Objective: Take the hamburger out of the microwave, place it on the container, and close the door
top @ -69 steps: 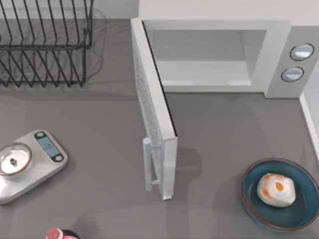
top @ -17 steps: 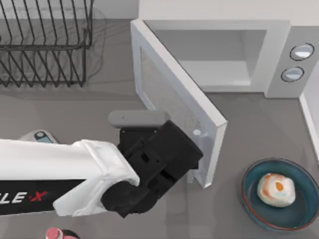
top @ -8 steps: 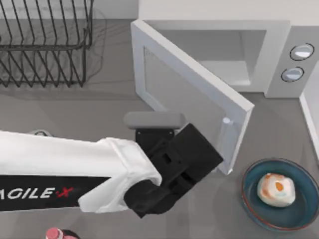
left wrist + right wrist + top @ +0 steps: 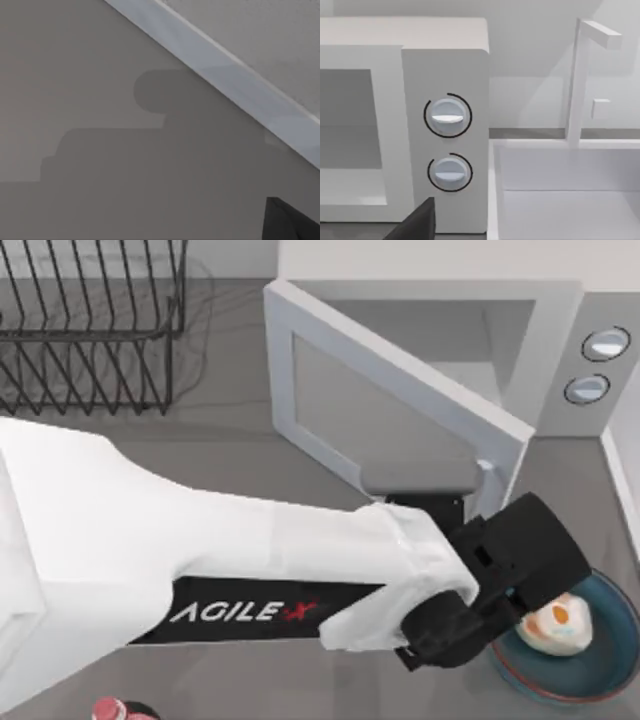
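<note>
The white microwave stands at the back right, its grey cavity partly screened by the door. The door stands at a slant, roughly half shut, with its free edge near the front of the oven. My left arm reaches across the table from the left. The black left gripper sits just in front of the door's free edge and overlaps the blue container. The hamburger lies in the container, partly under the gripper. In the left wrist view the door's lower edge runs close by.
A black wire rack stands at the back left, and a red-capped bottle at the front edge. A white raised ledge borders the table's right side. The right wrist view faces the microwave's two knobs and a white basin.
My left arm came in from the left and swept right, swinging the door from wide open to about half shut. The scale is now covered by the arm.
</note>
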